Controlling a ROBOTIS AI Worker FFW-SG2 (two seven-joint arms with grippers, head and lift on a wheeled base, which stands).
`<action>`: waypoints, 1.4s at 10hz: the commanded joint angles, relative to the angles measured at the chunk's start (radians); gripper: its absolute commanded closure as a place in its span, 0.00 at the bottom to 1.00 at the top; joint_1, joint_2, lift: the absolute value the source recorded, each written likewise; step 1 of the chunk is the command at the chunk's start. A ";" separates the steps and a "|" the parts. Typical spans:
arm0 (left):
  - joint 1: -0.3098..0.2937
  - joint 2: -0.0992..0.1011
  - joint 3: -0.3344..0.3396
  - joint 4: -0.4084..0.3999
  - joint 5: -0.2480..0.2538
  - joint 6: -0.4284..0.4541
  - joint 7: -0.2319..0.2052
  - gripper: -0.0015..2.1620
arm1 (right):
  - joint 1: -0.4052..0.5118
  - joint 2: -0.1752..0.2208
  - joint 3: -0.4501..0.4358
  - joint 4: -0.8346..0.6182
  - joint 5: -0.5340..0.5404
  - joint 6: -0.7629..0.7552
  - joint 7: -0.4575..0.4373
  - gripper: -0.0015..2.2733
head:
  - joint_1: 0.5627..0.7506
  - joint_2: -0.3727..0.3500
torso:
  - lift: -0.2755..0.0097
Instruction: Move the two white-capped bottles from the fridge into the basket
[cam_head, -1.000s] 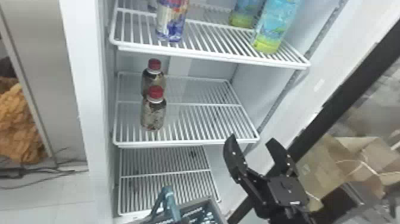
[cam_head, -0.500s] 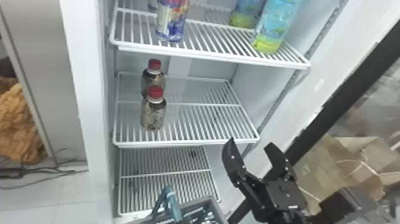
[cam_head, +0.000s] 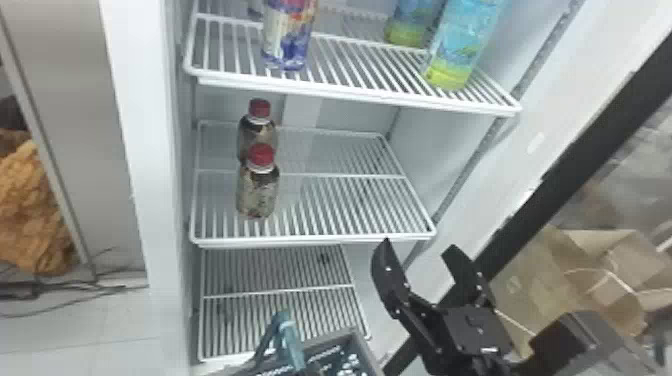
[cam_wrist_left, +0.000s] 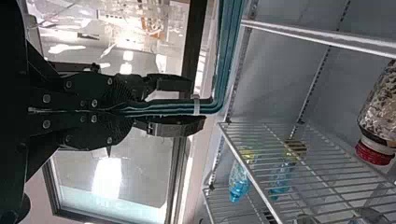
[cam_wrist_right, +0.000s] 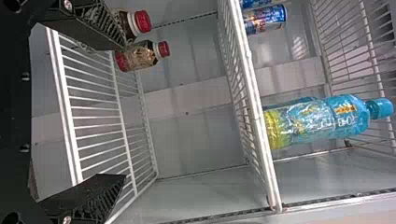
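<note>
Red-capped plastic bottles with mottled brown-and-beige bodies, a front one (cam_head: 257, 195) and a rear one (cam_head: 256, 132), stand upright in the white fridge (cam_head: 140, 190), on the middle white wire shelf (cam_head: 320, 238), near its left edge. Below, at the head view's bottom edge, is a grey basket (cam_head: 320, 339). Near the shelf's front right corner, the right gripper (cam_head: 419, 245) has its jaws wide apart, nothing between them. The left gripper's (cam_wrist_left: 196, 105) jaws are clamped on the basket's teal handle (cam_head: 290, 340).

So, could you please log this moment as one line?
right tool: open, empty | left tool: shut on teal handle | two red-capped bottles: on fridge shelf
</note>
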 joint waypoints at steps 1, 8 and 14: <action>0.000 0.000 0.001 -0.002 -0.002 0.000 0.000 0.52 | 0.000 -0.001 0.000 0.000 0.000 0.000 0.001 0.03 | 0.70 0.03 | 0.05; 0.002 0.000 0.003 0.000 -0.002 0.000 0.000 0.52 | 0.000 -0.001 0.000 0.000 -0.002 0.000 0.001 0.03 | 0.70 0.03 | 0.05; 0.004 0.000 0.003 0.000 0.000 0.000 0.000 0.52 | 0.000 -0.001 0.000 0.000 -0.004 -0.007 0.001 0.03 | 0.70 0.03 | 0.05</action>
